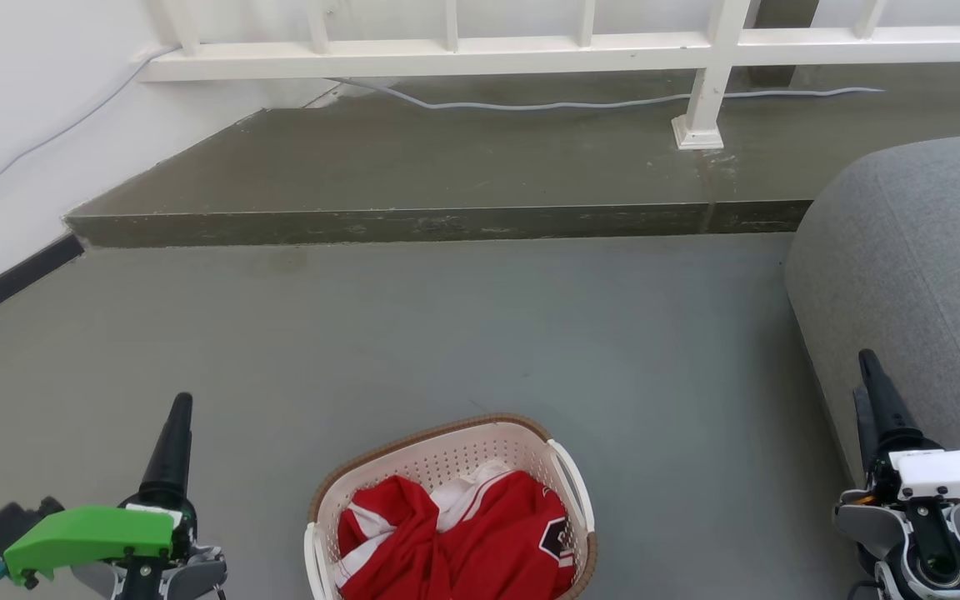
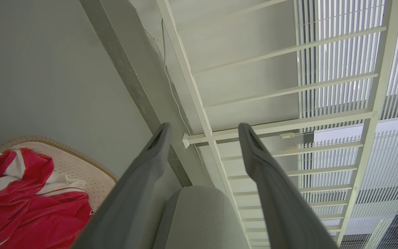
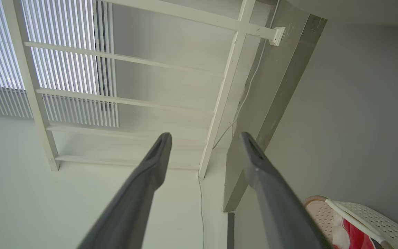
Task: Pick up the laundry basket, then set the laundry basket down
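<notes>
the laundry basket (image 1: 447,457) sits on the floor (image 1: 480,333) between the left gripper (image 2: 202,133) and right gripper (image 3: 204,138), both empty, fingers (image 2: 143,180) apart, neither touching it.

You can read no text; the dark patch (image 1: 555,538) on the red-and-white garment (image 1: 463,550), lower centre, is illegible.

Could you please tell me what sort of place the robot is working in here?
Probably a home-like living space, perhaps a staged one: a grey upholstered sofa beside a grey floor, a laundry basket of red-and-white clothing on it, and a white railing on a raised step, with slatted blinds behind.
</notes>
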Robot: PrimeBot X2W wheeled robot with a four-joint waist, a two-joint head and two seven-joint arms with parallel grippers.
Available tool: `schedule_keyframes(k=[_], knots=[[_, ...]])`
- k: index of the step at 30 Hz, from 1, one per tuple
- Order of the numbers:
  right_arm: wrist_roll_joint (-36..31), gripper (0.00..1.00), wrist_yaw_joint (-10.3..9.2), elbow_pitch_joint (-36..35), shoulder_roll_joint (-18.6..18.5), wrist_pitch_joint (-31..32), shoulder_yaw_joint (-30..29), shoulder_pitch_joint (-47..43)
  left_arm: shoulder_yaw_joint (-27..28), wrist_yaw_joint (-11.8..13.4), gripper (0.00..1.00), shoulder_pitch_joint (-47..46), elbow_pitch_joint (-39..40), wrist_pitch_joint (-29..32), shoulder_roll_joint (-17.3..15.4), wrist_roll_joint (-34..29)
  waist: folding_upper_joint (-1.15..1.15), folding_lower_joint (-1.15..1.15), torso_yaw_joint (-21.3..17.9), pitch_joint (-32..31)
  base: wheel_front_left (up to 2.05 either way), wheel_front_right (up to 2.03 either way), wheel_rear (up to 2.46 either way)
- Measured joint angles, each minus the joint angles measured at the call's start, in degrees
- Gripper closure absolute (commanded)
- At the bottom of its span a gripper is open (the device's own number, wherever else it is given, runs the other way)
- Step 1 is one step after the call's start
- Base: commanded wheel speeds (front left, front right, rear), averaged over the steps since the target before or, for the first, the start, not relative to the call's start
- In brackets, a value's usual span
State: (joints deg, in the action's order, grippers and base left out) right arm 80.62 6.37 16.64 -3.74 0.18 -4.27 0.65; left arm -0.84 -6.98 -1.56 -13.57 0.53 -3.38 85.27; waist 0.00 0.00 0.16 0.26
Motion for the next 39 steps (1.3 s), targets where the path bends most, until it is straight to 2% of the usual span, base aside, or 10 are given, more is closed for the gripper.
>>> schedule_keyframes(k=[9,25,39], knots=[[-5.69,0.0,-1.51,-0.42,-0.67,-1.75,1.48,0.03,-2.98,0.0,0.0,-0.34,1.18,-2.11,-1.63,-5.92,0.0,0.0,0.0,-0.03,0.0,0.0,0.0],[-17.8,0.0,-3.14,-1.32,-2.36,-5.05,4.91,0.16,-6.98,0.03,0.0,-1.95,1.57,-5.57,-4.52,-20.82,0.0,0.0,-0.13,0.08,0.0,0.0,0.0],[-30.49,0.0,-5.1,-1.72,-4.37,-7.82,8.96,0.66,-11.0,2.55,0.0,-3.6,2.89,-8.24,-6.56,-36.59,0.0,0.0,-0.19,0.37,0.0,0.0,0.0]])
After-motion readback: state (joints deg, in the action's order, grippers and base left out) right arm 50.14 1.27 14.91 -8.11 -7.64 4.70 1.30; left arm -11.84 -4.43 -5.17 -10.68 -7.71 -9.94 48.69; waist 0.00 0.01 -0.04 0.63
